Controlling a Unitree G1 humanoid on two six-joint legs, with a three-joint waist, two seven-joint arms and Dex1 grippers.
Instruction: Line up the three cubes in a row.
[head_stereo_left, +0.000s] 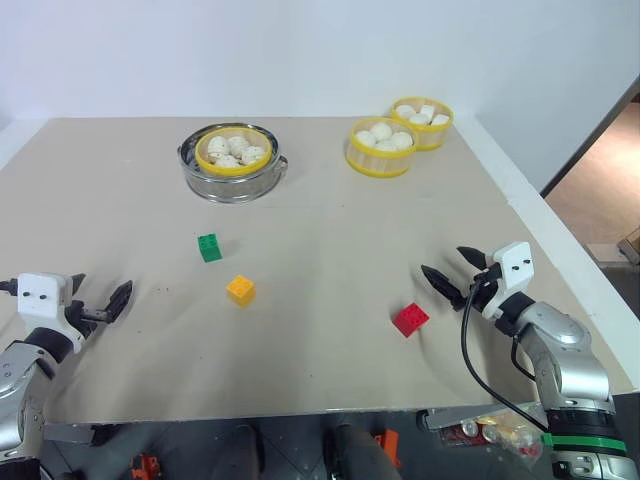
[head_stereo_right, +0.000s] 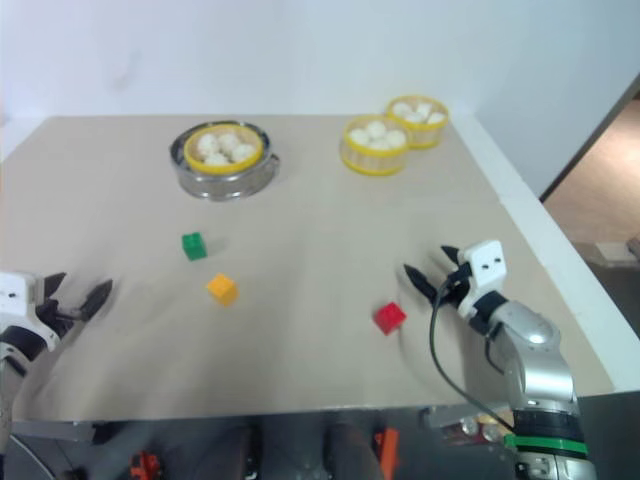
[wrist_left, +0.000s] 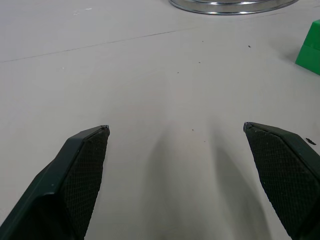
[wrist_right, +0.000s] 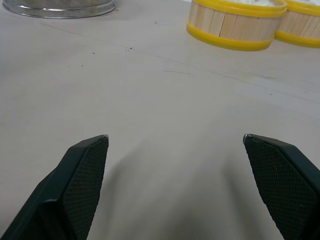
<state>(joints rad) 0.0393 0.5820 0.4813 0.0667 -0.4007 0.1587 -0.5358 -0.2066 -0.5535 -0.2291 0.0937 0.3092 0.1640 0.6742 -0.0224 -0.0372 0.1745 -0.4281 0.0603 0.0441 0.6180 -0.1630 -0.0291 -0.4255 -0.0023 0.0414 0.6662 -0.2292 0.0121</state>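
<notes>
studded red cube, green cube, yellow-orange cube scattered, both jaws spread, empty

Beige table (white wall behind)

Head views downward; wrists low (tabletop shared)

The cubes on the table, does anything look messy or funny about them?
A bit messy: the green cube, yellow-orange cube and red cube sit scattered apart, each turned its own way, not in a row. Nothing is spilled or broken.
</notes>
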